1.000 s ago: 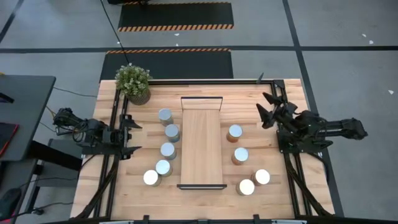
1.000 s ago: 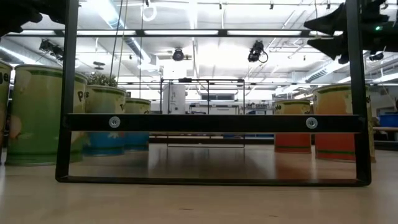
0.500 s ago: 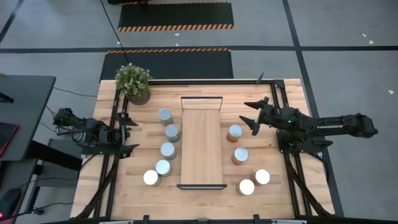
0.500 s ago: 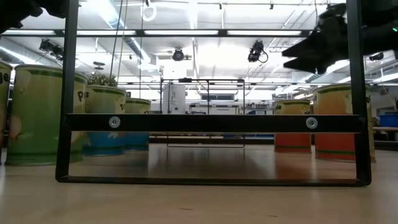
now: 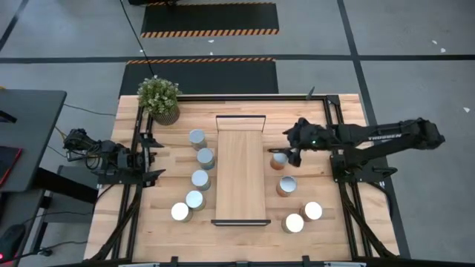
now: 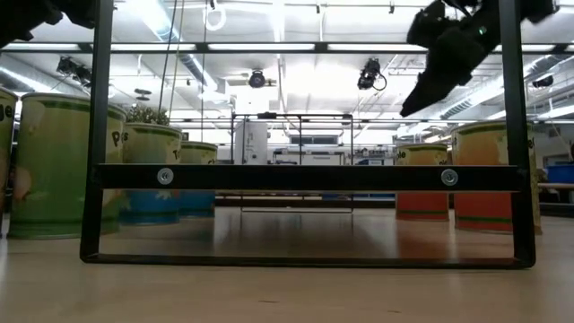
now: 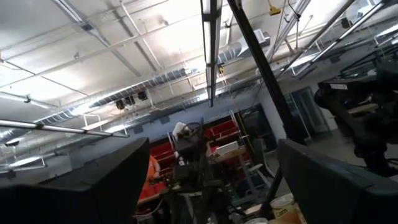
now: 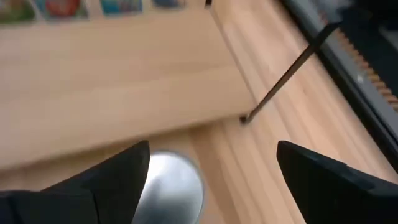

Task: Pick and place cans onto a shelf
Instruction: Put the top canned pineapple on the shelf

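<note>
— While my left gripper (image 5: 154,158) waits, fingers apart, at mid-left, where's the right one?
— My right gripper (image 5: 286,148) hovers with fingers spread over a silver-topped round can (image 5: 279,156), right of centre, beside the long light-wood shelf (image 5: 240,175).

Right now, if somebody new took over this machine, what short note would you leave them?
Right gripper: open, empty, hovering over the can nearest the shelf's far right side.
Left gripper: open, empty, waiting at the table's left edge.
Cans: five left of the shelf, four right of it, all standing on the table.
Done: nothing; the shelf top is bare.
Left: all nine cans, likely beginning with the one under the right gripper.
</note>
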